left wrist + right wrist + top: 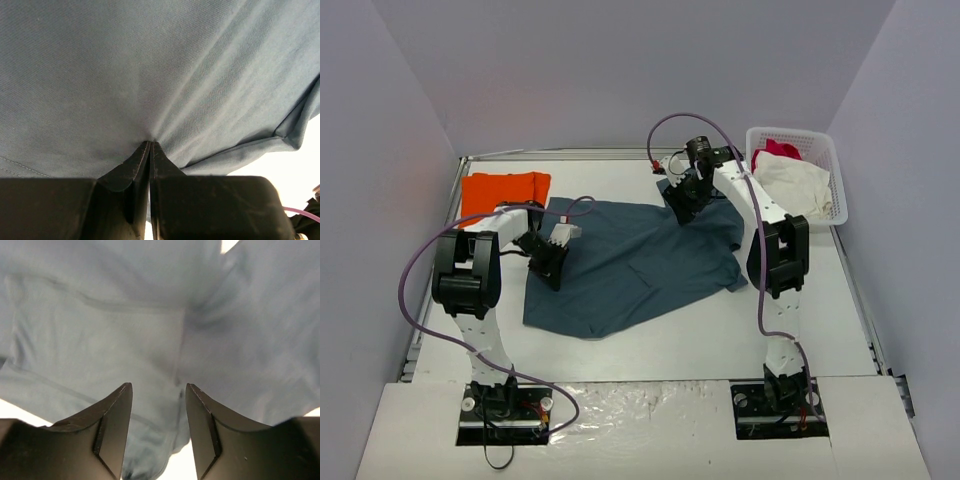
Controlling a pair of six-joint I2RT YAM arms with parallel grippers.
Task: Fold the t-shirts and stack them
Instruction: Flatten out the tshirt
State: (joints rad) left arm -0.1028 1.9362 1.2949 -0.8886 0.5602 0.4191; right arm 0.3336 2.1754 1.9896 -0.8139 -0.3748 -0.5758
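Note:
The slate-blue t-shirt (630, 265) lies spread out on the middle of the table. The orange t-shirt (505, 190) lies folded at the back left. My left gripper (548, 262) is at the blue shirt's left edge. In the left wrist view the gripper (151, 143) is shut on a pinch of the blue cloth (150, 75), and creases run out from the tips. My right gripper (682, 205) is over the shirt's far edge. In the right wrist view the gripper (159, 387) is open, with blue cloth (125, 330) under and between the fingers.
A white basket (832, 160) at the back right holds a white garment (800, 185) and a red-pink garment (775, 152). Walls close in the table on the left, back and right. Bare white table (670, 345) lies in front of the blue shirt.

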